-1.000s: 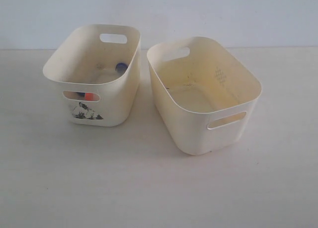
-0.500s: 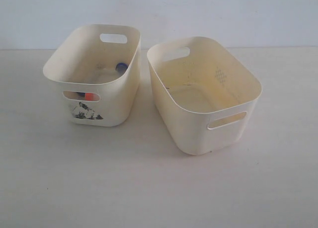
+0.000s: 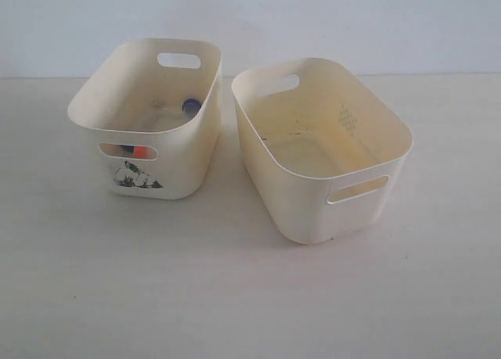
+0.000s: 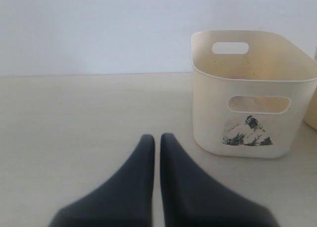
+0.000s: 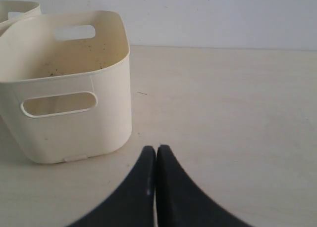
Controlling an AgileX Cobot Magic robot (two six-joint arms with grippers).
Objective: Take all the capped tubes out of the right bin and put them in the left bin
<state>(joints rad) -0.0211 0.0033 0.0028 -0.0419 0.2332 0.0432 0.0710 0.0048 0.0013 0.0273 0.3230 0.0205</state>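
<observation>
The narrower stickered left bin (image 3: 192, 167) stands on the left, also in the left wrist view (image 4: 210, 120). Inside it a dark blue cap (image 3: 190, 105) of one tube shows by the far wall, and an orange-red cap (image 3: 142, 152) shows through the front handle slot. The wider right bin (image 3: 301, 206) with the dot diamond shows no tubes inside; the right wrist view has it too (image 5: 106, 123). My left gripper (image 4: 157, 138) is shut and empty, short of the left bin. My right gripper (image 5: 156, 149) is shut and empty beside the right bin. Neither arm appears in the exterior view.
Both bins stand close together on a pale tabletop (image 3: 235, 296), with a plain white wall (image 3: 352, 23) behind them. A narrow gap separates the bins.
</observation>
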